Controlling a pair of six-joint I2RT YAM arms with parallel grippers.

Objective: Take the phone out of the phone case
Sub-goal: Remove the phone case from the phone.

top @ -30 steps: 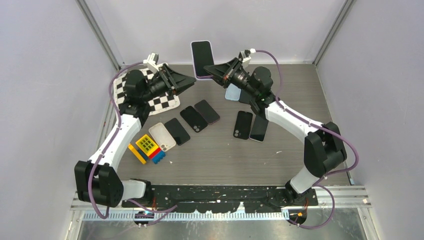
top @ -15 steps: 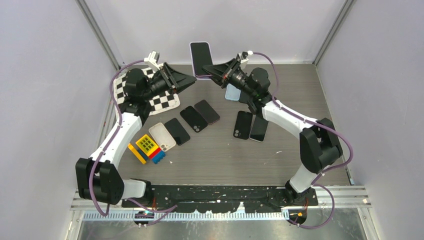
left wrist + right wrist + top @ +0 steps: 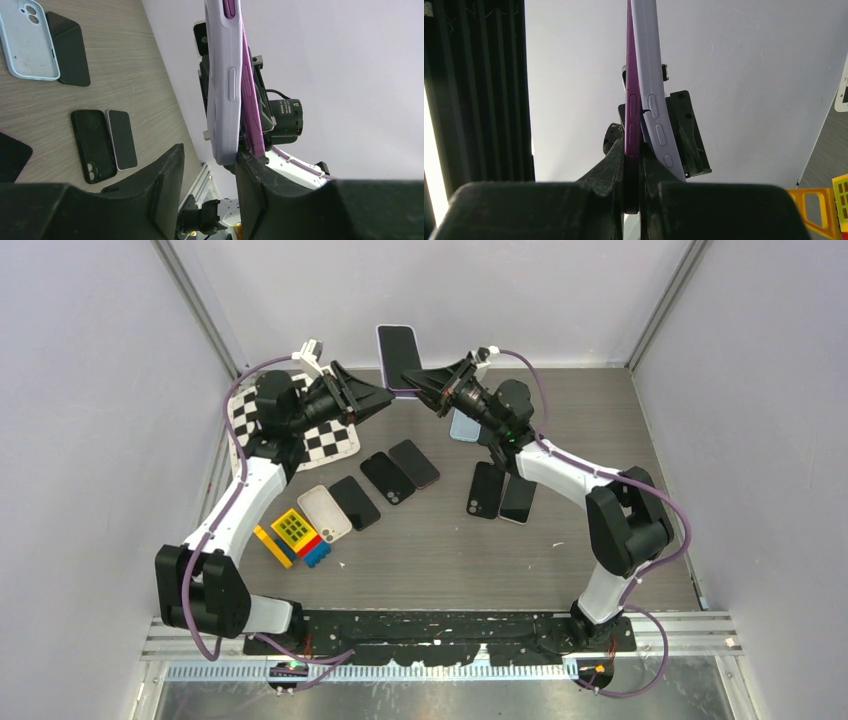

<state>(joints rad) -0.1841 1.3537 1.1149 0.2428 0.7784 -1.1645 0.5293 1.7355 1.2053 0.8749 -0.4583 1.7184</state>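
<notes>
The phone (image 3: 399,352), purple-edged with a dark screen, is held in the air over the far end of the surface (image 3: 600,430), one side parted from its pale lilac phone case (image 3: 222,90). The right jaws pinch the phone's edge; the left jaws stand apart around the case's lower end.

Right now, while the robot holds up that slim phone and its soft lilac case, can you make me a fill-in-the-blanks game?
1. The right gripper pinches the slim phone, whose colour is ___.
2. The left gripper has its fingers ___, not shut, around the end of the soft lilac case.
3. The black-and-white checkered board lies under the ___ arm.
Missing words: purple; open; left.
</notes>
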